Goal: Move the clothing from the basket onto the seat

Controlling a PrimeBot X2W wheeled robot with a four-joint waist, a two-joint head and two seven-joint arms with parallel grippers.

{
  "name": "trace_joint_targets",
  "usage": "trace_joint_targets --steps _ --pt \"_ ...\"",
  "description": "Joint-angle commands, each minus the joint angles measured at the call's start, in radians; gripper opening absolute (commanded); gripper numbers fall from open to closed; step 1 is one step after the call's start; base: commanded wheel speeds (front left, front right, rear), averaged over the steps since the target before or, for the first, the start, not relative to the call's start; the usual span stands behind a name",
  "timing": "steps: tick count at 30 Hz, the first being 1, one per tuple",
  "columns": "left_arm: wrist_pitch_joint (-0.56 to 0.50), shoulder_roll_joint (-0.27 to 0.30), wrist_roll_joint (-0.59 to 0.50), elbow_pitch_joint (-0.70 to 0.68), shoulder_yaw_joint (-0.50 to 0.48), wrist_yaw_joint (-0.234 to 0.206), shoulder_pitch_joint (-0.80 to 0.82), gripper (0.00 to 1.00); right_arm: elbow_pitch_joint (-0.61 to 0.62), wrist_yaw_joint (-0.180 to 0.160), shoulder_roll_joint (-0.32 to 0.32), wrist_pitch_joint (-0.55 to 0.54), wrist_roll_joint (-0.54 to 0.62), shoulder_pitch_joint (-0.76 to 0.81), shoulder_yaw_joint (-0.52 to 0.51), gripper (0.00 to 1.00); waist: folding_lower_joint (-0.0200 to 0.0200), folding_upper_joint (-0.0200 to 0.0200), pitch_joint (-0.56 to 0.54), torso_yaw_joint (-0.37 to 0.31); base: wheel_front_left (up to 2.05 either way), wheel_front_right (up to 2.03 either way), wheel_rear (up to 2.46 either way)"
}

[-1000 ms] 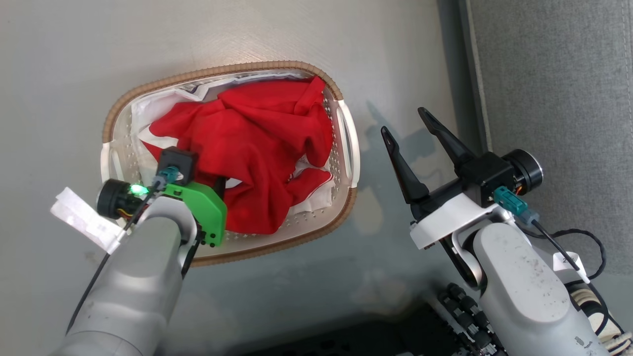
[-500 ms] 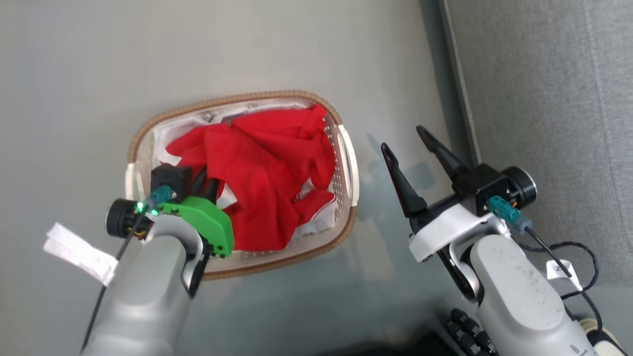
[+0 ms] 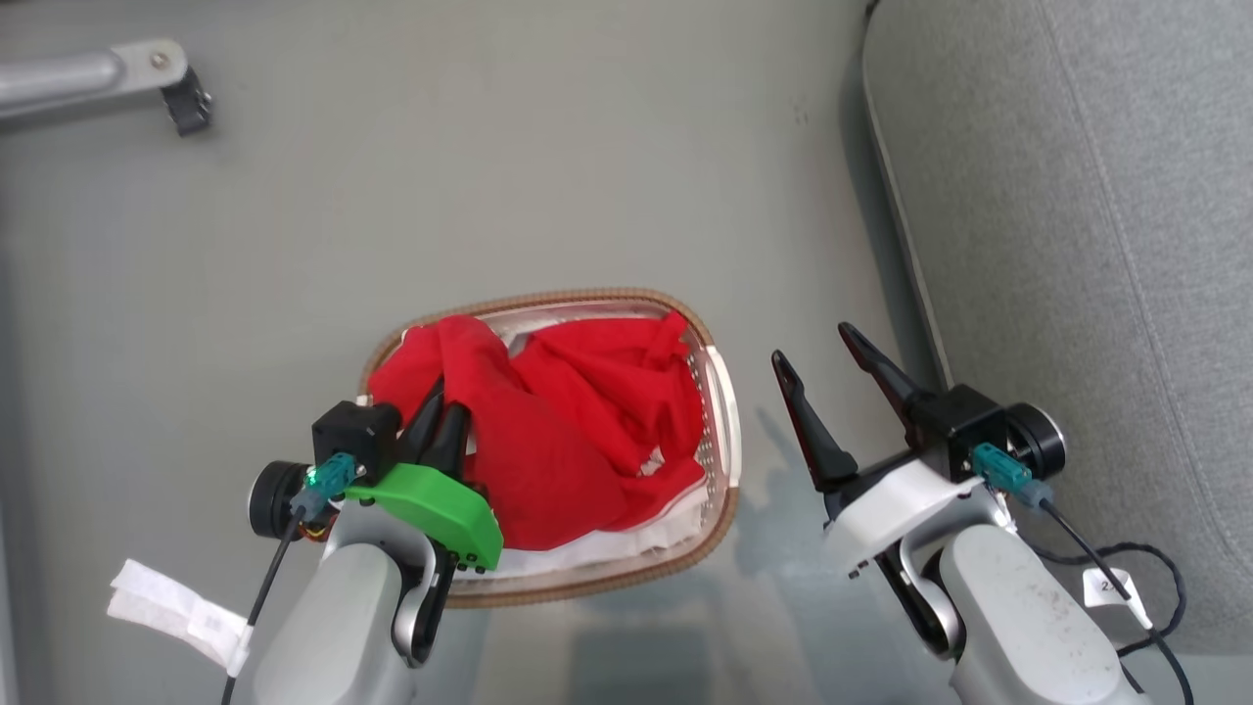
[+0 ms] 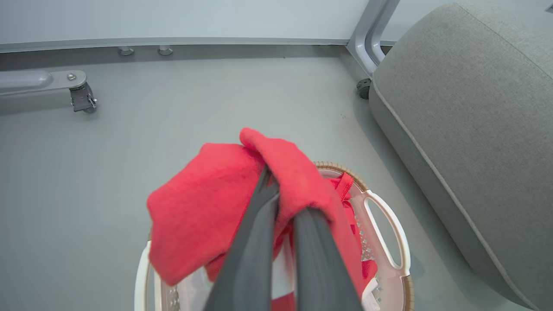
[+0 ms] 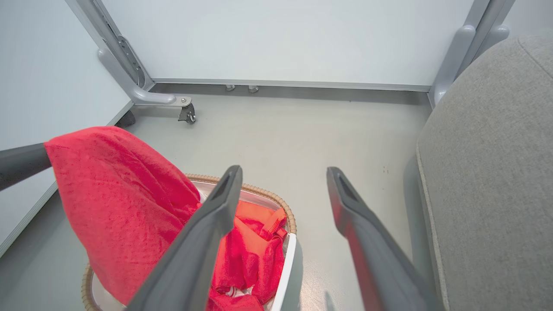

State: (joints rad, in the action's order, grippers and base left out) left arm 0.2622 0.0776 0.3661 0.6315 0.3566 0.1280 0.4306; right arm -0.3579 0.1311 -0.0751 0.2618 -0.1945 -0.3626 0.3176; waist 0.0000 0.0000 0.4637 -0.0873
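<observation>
The red clothing lies bunched in the white basket on the floor. My left gripper is shut on a fold of it, and that fold is lifted above the basket rim and drapes over the fingertips. In the left wrist view the clothing covers the tips above the basket. My right gripper stands open and empty between basket and seat. The right wrist view shows this gripper, the hanging clothing, the basket and the seat.
A plain white sheet lies under the clothing in the basket. A metal frame leg with a caster stands far left on the grey floor. A black cable loops beside my right arm. The seat's edge runs close to the basket's right.
The head camera has shifted, so the basket sits lower in the picture. My left gripper has closed on a red fold and raised it out of the basket. The right gripper stays open.
</observation>
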Motion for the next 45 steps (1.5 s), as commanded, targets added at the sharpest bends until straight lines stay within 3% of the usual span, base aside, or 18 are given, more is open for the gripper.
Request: trace_joint_targets --steps 1,7,12,28,33,40,45 --pt "0.004 0.000 -0.011 -0.029 -0.008 0.003 -0.025 0.00 -0.004 -0.001 0.000 0.005 -0.004 0.024 -0.002 1.00 0.0000 0.0000 -0.101 0.048 0.00 0.00 0.00" --pt "0.004 -0.004 -0.016 -0.157 -0.018 0.003 -0.074 0.00 0.013 -0.001 0.001 0.005 -0.014 0.079 -0.019 1.00 0.0000 0.0000 -0.203 0.070 0.00 0.00 0.00" --pt "0.004 -0.006 0.047 -0.266 0.002 0.002 -0.095 0.00 0.023 -0.001 0.005 0.005 -0.012 0.120 -0.023 1.00 0.0000 0.0000 -0.267 0.077 0.00 0.00 0.00" --pt "0.004 0.000 0.078 -0.473 0.058 0.003 -0.085 0.00 0.027 -0.001 0.016 0.005 -0.024 0.191 -0.005 1.00 0.0000 0.0000 -0.401 0.056 0.00 0.00 0.00" --pt "0.004 0.001 0.078 -0.502 0.070 0.003 -0.092 0.00 0.095 -0.001 0.016 0.005 -0.026 0.183 0.049 1.00 0.0000 0.0000 -0.415 0.052 0.00 0.00 0.00" --pt "0.004 -0.001 0.063 -0.499 0.100 0.003 -0.092 0.00 0.276 -0.001 0.019 0.004 -0.085 0.108 0.226 1.00 0.0000 0.0000 -0.416 0.057 0.00 0.00 0.00" --pt "0.004 -0.010 0.067 -0.488 0.141 0.003 -0.095 0.00 0.243 -0.001 0.010 0.004 -0.046 0.047 0.311 1.00 0.0000 0.0000 -0.417 0.076 0.00 0.00 0.00"
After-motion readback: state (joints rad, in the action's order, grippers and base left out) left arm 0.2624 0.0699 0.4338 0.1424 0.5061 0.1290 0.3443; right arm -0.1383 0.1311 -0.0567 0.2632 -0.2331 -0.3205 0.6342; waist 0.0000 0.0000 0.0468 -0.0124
